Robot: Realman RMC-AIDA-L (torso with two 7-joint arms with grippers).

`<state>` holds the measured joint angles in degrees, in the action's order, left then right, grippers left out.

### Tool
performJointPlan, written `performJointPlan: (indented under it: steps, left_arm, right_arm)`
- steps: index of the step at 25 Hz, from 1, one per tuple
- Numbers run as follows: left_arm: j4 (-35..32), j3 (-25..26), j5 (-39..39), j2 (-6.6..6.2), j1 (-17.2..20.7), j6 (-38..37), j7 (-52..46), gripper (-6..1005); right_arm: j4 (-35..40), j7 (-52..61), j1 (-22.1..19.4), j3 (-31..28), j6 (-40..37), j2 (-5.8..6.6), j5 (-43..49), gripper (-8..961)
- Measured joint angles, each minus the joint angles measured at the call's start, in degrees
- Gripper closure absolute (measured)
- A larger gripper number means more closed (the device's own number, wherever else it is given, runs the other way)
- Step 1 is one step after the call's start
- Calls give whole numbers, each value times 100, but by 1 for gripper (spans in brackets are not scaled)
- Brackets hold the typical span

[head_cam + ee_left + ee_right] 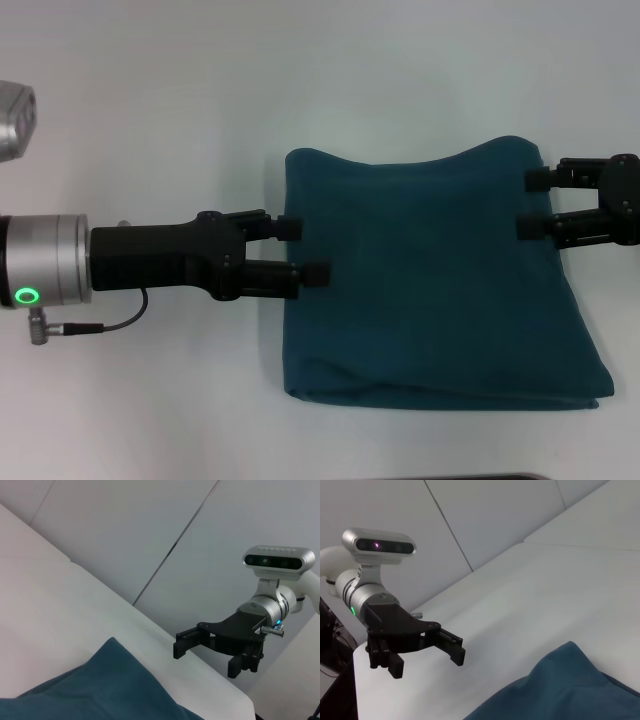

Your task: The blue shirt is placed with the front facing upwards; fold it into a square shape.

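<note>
The blue shirt [430,290] lies folded into a rough square on the white table [150,400], plain side up with no lettering showing. My left gripper [304,250] is at the shirt's left edge, open, its fingertips just over the cloth and nothing between them. At the shirt's upper right edge my right gripper [531,204] is also open and holds nothing. The left wrist view shows a corner of the shirt [100,690] with the right gripper [207,659] beyond it. In the right wrist view the shirt [565,690] lies near and the left gripper [426,663] farther off.
The shirt's thick folded edge [440,395] faces the table's front. A grey camera housing [15,120] sits at the far left above my left arm. A thin dark strip [500,477] shows at the front edge. Bare white table surrounds the shirt.
</note>
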<state>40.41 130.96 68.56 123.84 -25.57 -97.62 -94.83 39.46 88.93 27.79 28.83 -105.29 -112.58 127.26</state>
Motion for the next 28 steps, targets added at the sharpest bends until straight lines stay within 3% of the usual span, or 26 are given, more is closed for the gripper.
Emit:
performJointPlan:
  steps: [28]
  left_arm:
    - [2,0,0,-4,-15,-12,0,80]
  right_arm:
    - [0,18,34,-9,17,-18,-23,37]
